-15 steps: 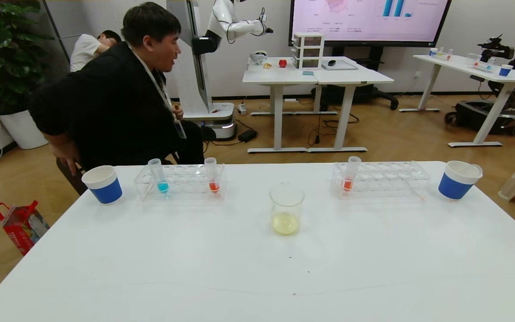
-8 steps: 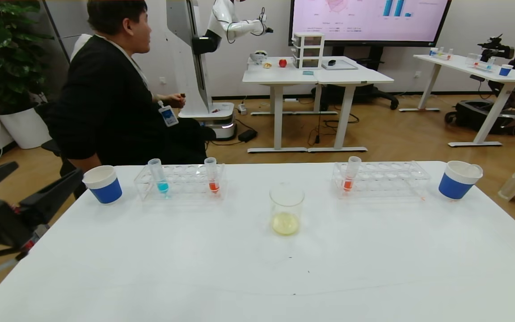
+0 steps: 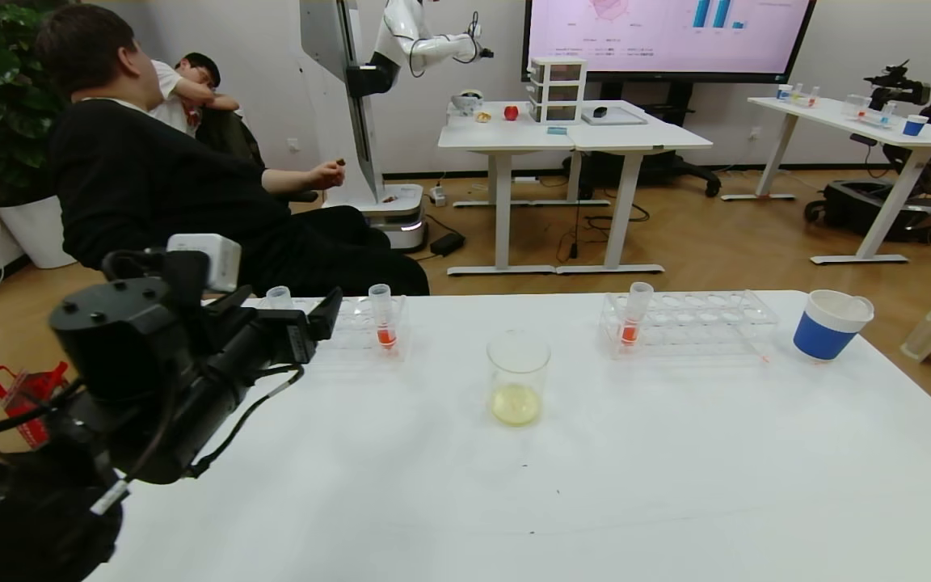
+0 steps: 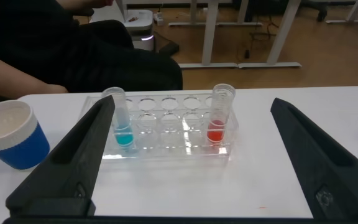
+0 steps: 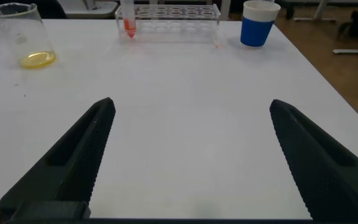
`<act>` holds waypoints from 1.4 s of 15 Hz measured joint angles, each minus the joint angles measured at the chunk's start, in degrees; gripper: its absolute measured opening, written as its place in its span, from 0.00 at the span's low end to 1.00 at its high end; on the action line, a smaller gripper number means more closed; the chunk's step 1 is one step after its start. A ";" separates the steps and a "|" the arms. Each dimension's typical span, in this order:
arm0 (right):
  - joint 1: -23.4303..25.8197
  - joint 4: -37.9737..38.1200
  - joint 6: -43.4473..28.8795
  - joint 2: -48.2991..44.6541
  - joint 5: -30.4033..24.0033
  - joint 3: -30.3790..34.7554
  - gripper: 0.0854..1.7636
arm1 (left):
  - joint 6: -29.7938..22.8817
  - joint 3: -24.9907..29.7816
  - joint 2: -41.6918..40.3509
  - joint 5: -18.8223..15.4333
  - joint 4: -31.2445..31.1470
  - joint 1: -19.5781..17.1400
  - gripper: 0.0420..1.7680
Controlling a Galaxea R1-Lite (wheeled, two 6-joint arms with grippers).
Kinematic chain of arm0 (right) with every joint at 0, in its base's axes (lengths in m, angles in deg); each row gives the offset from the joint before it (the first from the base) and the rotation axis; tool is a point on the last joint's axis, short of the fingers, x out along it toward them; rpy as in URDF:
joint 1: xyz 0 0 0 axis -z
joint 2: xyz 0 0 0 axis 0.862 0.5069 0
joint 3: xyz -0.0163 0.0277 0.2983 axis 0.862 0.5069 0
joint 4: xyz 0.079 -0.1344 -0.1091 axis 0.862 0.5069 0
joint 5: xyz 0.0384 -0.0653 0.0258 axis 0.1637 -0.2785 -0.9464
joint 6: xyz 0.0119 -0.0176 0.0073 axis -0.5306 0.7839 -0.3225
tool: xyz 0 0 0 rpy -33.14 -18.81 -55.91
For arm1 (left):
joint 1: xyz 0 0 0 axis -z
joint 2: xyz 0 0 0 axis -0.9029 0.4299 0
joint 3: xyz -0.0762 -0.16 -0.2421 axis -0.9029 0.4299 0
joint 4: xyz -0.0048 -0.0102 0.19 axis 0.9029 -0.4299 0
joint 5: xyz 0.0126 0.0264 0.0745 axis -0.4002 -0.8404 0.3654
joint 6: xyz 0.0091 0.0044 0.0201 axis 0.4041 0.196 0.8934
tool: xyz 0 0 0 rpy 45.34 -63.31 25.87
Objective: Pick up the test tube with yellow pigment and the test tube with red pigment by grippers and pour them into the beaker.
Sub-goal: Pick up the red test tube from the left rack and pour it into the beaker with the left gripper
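the left gripper has its fingers spread wide and empty, hovering just near of the left rack, which holds a blue-liquid tube and a test tube with red pigment. the right gripper also has its fingers spread, empty, over bare white table at the near right. the beaker stands mid-table with yellow liquid in its bottom. a second red tube stands in the right rack, a blue cup just right of it.

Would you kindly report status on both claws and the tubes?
Left claw open, facing left rack. Right claw open, empty over table. Red tubes racked; beaker holds yellow. Path clear.
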 joint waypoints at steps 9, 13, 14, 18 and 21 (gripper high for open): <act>0.00 0.00 0.00 0.00 0.00 0.00 0.98 | -0.28 -10.39 25.39 7.69 14.81 5.02 0.99; 0.00 0.00 0.00 0.00 0.00 0.00 0.98 | 1.23 -17.07 30.11 7.55 13.93 4.38 0.99; 0.00 0.00 0.00 0.00 -0.01 0.00 0.98 | 1.32 -19.15 31.01 7.50 12.80 4.24 0.99; 0.00 0.00 -0.02 0.00 0.00 0.00 0.98 | 1.34 -28.39 34.33 7.30 7.23 3.34 0.99; 0.00 0.00 -0.02 0.00 0.00 0.00 0.98 | 1.35 -32.33 35.89 7.24 5.44 2.38 0.99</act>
